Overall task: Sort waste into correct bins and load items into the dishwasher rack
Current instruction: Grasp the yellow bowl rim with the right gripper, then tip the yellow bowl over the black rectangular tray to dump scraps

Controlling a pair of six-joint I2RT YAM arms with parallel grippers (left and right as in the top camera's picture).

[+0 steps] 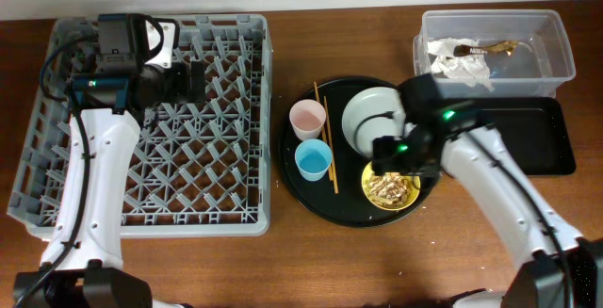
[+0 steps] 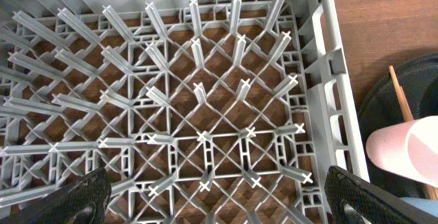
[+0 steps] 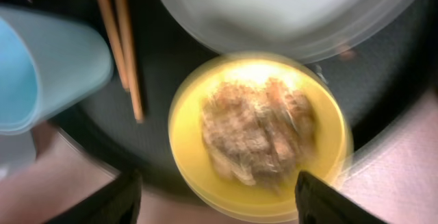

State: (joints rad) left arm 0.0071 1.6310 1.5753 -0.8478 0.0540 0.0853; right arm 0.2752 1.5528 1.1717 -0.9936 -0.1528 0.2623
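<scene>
Scraps (image 3: 256, 131), beige-brown and heaped, fill the middle of the yellow bowl (image 3: 188, 125). The bowl stands at the robot-side edge of the round black tray (image 1: 300, 181), just beside the white plate (image 1: 363, 115). Right above the bowl hangs our right gripper (image 3: 219, 200), fingers spread wide and holding nothing. In the blurred right wrist view the bowl lies between the two dark fingertips, with its right rim under one of them. We cannot tell whether that finger touches the rim.

The bowl is round, so no long axis dictates the grasp; we judge that a pinch on the rim is what matters. The shallow black tray (image 1: 537, 138) lies just to the bowl's right, and the clear tub (image 1: 558, 58), already holding the tissue (image 1: 462, 63), is beyond it. We judge this carry belongs to the right arm. Our left gripper (image 2: 219, 200) is well apart, open and empty over the dishwasher rack (image 1: 236, 157).
</scene>
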